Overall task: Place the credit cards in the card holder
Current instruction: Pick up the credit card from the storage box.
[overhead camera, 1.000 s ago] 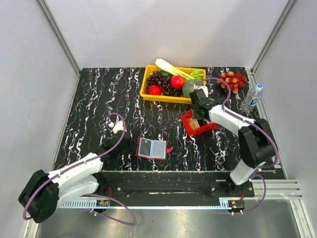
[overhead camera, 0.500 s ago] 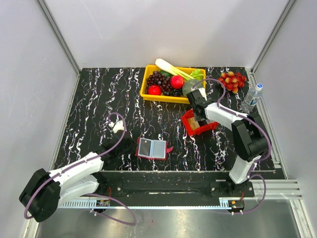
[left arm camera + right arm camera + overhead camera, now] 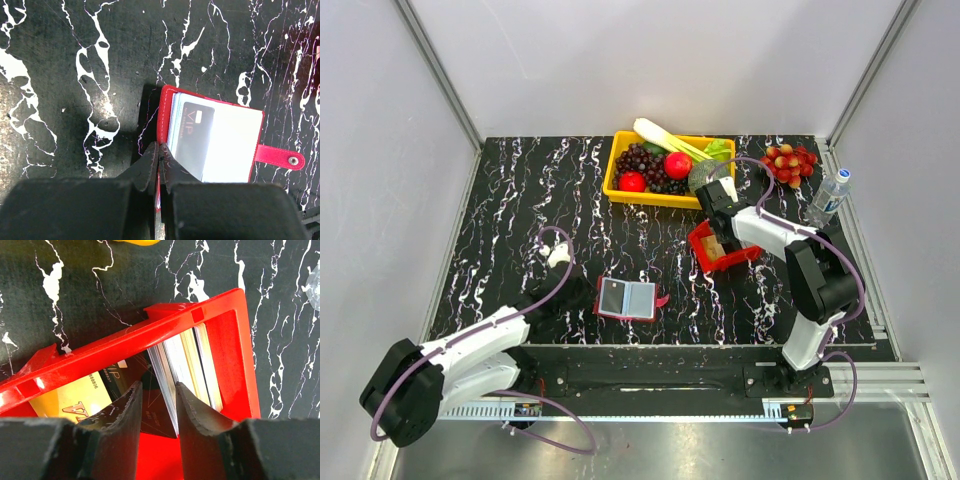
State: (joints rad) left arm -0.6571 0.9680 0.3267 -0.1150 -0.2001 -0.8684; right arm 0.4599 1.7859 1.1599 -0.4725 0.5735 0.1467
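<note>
Right wrist: right gripper (image 3: pixel 158 388) half-open among credit cards (image 3: pixel 192 360); left gripper (image 3: pixel 159 152) pinching card holder (image 3: pixel 230 145).

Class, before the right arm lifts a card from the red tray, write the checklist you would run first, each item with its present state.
1. Card holder lies open: ok.
2. Left claw shut on the holder's red edge: ok.
3. Right claw inside the red tray, astride upright cards: ok.
4. Only one card between its fingers: cannot tell.
5. Right claw closed on a card: not ok, gap shows.
6. Spare slot beside the black card: cannot tell.
</note>
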